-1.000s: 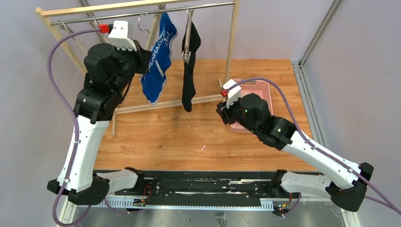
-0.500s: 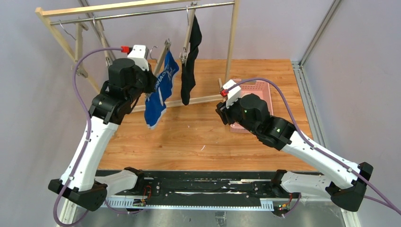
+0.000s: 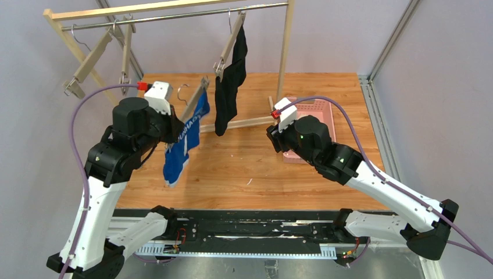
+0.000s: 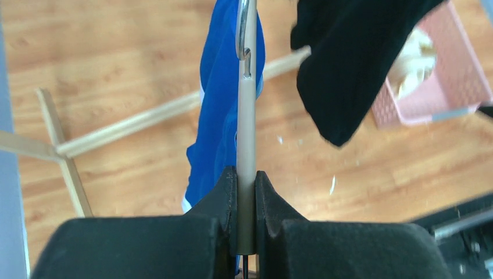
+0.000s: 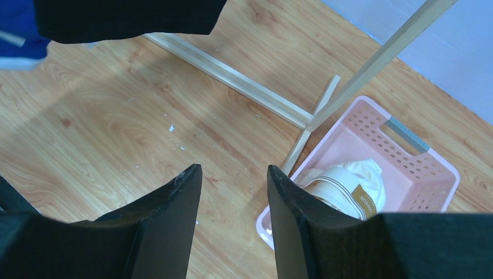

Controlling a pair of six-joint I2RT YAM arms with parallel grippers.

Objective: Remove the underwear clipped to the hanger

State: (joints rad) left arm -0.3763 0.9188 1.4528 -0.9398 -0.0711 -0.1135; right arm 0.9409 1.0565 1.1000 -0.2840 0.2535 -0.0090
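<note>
Underwear, the blue pair (image 4: 218, 116), hangs clipped to the hanger (image 4: 247, 133). My left gripper (image 4: 246, 192) pinches its thin bar tight, off the rack (image 3: 285, 46) and high over the table (image 3: 261, 168). My right gripper (image 5: 232, 192) is half open and holds nothing. At its 3 o'clock sits the pink basket (image 5: 418, 168), with the cream pair (image 5: 349, 189) inside. The black pair (image 3: 228, 96) hangs on the rack, at 1 o'clock from the blue one. I think the blue pair is my job now. Next, my right gripper should grab the blue cloth and tug it out of the clip while my left holds firm.
</note>
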